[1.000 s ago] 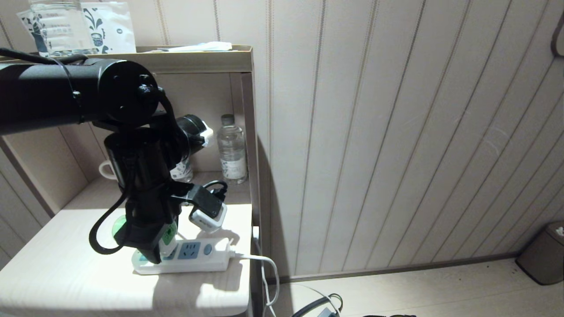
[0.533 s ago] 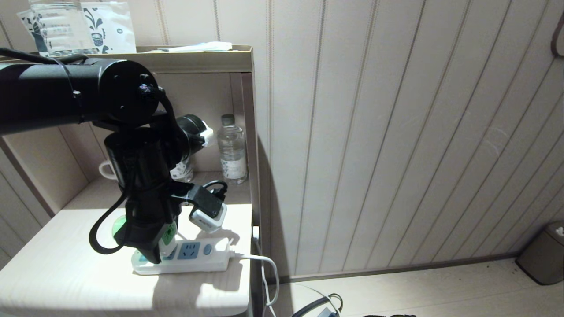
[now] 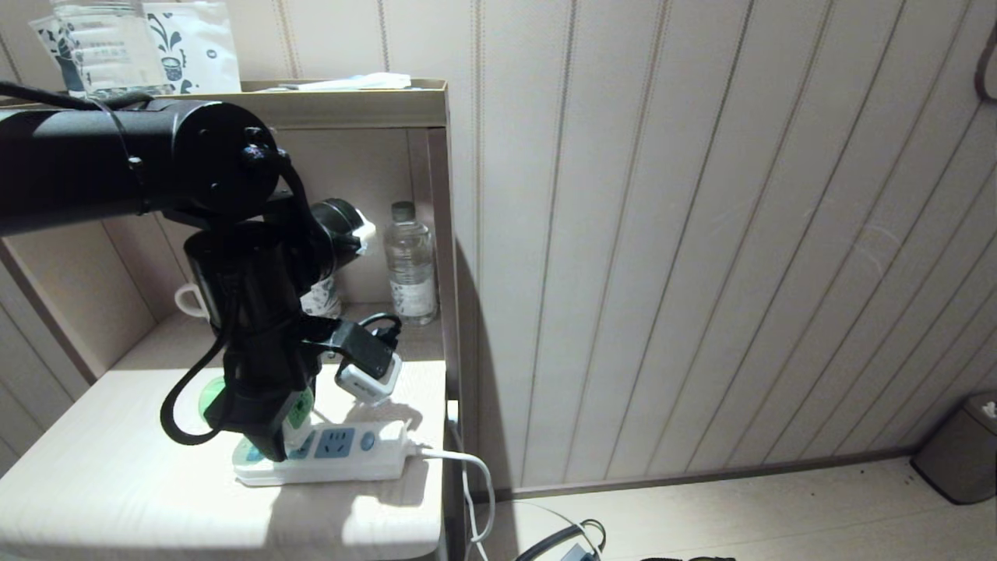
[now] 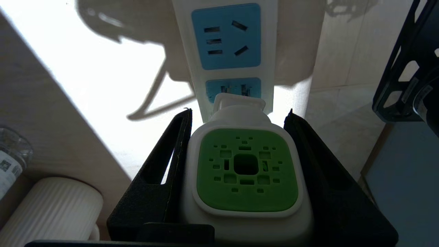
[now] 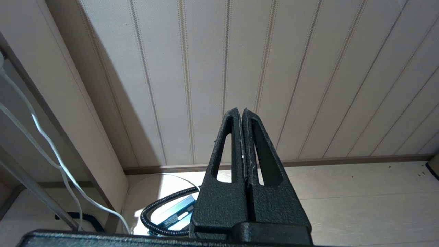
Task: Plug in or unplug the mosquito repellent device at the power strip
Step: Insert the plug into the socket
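The power strip point(image 3: 343, 453) lies flat near the front right of the bedside table, and its bluish sockets point(image 4: 226, 36) show in the left wrist view. My left gripper point(image 3: 279, 446) points down at the strip, shut on the mosquito repellent device point(image 4: 245, 171) with a black finger point(image 4: 164, 164) against each side of its white head. The device's white plug end sits right at the second socket; whether the pins are in is hidden. Its green bottle point(image 3: 208, 400) pokes out left of the arm. My right gripper point(image 5: 241, 111) hangs shut and empty, low beside the table.
A clear water bottle point(image 3: 410, 265) and a white mug point(image 3: 189, 301) stand at the back of the shelf niche. The strip's white cable point(image 3: 470, 475) drops over the table's right edge. The niche side panel point(image 3: 440, 234) stands close on the right. A bin point(image 3: 962, 460) sits far right.
My left arm and wrist have risen slightly, still holding the device. The strip has stayed put.
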You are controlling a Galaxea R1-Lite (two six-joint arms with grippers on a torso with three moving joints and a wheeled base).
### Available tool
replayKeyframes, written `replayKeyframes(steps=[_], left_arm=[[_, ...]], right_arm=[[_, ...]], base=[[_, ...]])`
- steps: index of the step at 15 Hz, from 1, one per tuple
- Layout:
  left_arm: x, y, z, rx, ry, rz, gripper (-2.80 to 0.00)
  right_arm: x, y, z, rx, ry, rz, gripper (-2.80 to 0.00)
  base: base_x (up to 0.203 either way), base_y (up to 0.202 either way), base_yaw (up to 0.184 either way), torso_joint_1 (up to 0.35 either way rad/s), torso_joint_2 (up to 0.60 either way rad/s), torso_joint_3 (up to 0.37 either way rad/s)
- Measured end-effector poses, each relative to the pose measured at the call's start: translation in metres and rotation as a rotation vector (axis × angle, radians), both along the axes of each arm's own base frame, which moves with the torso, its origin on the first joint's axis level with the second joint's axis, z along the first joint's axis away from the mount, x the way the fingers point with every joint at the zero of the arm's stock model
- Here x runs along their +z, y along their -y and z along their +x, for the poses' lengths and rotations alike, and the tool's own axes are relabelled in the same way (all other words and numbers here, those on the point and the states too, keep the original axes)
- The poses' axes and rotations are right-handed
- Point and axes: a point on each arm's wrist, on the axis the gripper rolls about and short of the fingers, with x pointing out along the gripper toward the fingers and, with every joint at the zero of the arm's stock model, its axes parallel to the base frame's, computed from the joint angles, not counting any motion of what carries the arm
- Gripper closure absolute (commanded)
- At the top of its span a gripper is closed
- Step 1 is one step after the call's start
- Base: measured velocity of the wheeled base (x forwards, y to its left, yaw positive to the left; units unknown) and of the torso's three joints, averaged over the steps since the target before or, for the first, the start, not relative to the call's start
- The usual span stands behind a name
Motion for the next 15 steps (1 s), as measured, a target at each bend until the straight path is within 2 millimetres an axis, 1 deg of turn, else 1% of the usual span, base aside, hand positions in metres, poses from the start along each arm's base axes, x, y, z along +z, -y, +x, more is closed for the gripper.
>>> replayKeyframes(steps=[5, 15], left_arm=[[0.0015, -0.0011, 0.0001, 0.005, 0.015, 0.014, 0.00], [-0.0035, 0.0016, 0.0049, 0.004, 0.014, 0.013, 0.00]], right_arm=[[0.0000, 0.0000, 0.0000, 0.000, 0.000, 0.000, 0.00], [0.0000, 0.0000, 0.0000, 0.000, 0.000, 0.000, 0.00]], base=[[0.000, 0.000, 0.000, 0.000, 0.00, 0.000], [0.000, 0.000, 0.000, 0.000, 0.00, 0.000]])
